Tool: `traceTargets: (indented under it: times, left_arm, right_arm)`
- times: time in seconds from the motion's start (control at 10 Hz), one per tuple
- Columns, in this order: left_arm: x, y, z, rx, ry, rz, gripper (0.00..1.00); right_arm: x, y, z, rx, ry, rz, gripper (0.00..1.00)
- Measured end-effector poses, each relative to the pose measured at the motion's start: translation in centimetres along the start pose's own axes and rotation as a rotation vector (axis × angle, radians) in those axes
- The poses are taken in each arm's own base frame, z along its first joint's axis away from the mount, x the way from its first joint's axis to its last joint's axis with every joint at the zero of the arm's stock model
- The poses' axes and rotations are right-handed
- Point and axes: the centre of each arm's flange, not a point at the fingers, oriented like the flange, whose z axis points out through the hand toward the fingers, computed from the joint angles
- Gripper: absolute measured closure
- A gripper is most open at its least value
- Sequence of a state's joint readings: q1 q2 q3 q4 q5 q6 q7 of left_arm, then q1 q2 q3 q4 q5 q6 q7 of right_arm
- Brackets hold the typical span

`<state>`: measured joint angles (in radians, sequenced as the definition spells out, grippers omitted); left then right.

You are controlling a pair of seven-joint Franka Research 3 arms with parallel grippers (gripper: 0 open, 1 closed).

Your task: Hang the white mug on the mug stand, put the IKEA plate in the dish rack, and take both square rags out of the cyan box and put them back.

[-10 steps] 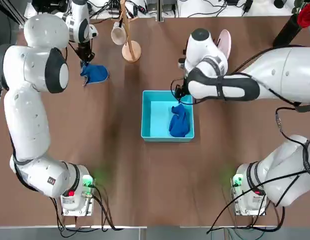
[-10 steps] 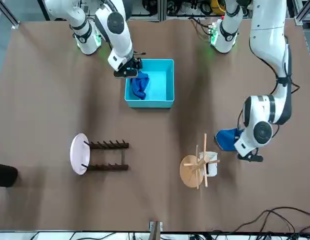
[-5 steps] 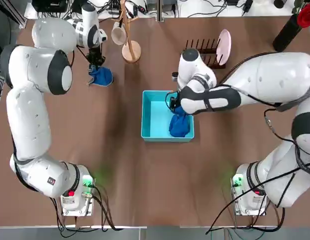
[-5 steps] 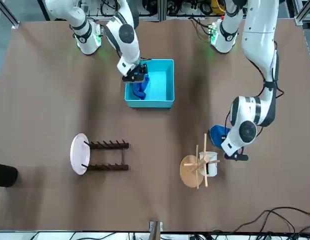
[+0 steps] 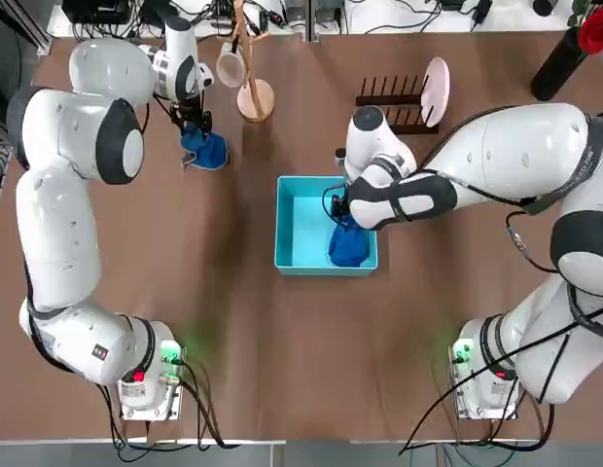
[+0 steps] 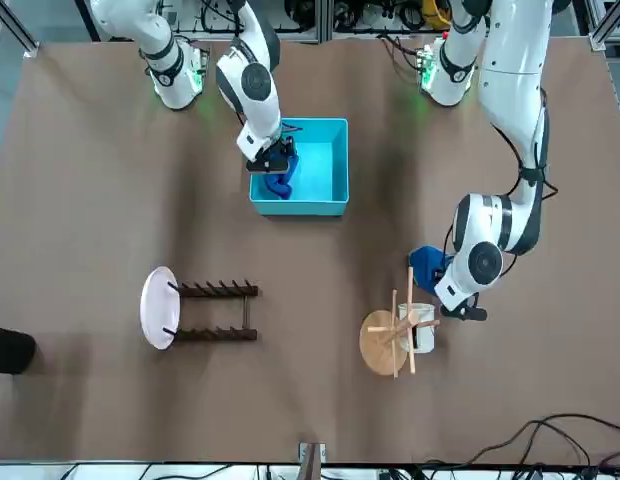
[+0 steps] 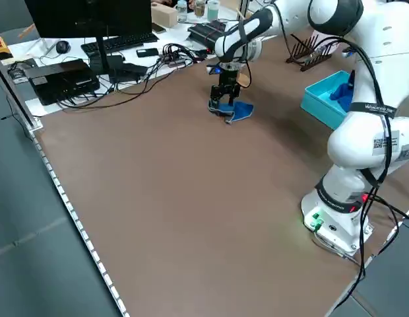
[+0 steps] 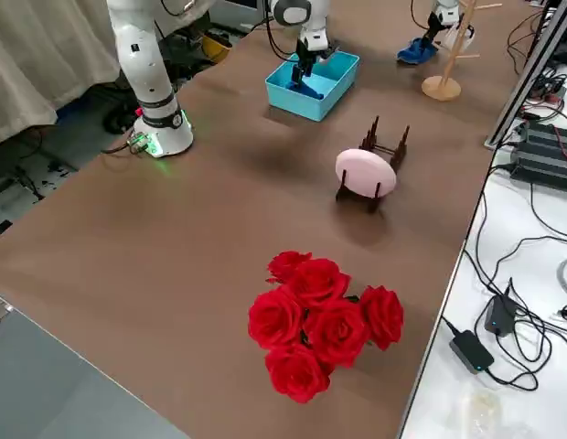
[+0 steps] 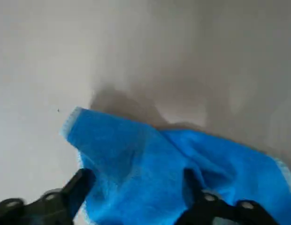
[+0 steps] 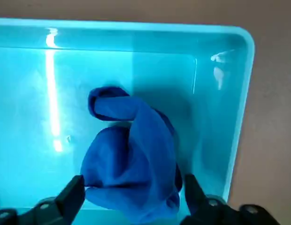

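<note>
- The brown table is edged by a white bench with cables, a keyboard and a dark monitor; red roses sit near one corner.
- Left gripper spreads wide over a dark-blue cloth rag lying on the table.
- Right gripper, fingers apart, straddles the second blue rag inside the square cyan plastic box.

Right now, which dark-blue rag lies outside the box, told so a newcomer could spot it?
Find the slim light-wood mug stand at the table's far edge. Toward the robot's left of its round base lies the crumpled dark-blue cloth rag, on bare tabletop under the left gripper. The other rag sits inside the cyan box.
</note>
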<state>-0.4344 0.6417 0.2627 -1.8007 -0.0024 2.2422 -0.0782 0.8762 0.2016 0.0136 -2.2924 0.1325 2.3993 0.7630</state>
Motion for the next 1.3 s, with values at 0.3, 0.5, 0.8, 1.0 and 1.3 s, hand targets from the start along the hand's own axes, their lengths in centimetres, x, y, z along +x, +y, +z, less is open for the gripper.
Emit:
traceTargets:
  times: [0.3,0.5,0.8,1.0,1.3]
  left_arm:
    - [0.1,1.2,0.6,-0.007,0.021,0.011,0.22]
    - [0.2,1.5,0.4,-0.011,0.025,0.013,0.57]
    - [0.4,-0.7,-0.1,-0.002,0.034,-0.012,0.95]
    - [0.5,-3.8,-0.2,0.017,0.035,-0.015,0.95]
    - [0.2,-8.9,-0.3,0.052,0.032,0.0,0.95]
  right_arm:
    - [0.0,0.0,0.0,0.0,0.0,0.001,0.64]
    - [0.1,0.3,0.1,-0.01,-0.01,0.006,0.95]
    - [1.2,1.5,-2.9,-0.043,-0.05,0.031,0.96]
    - [3.5,3.4,-9.4,-0.053,-0.084,0.053,0.96]
    - [6.1,6.9,-19.4,-0.052,-0.133,0.06,0.96]
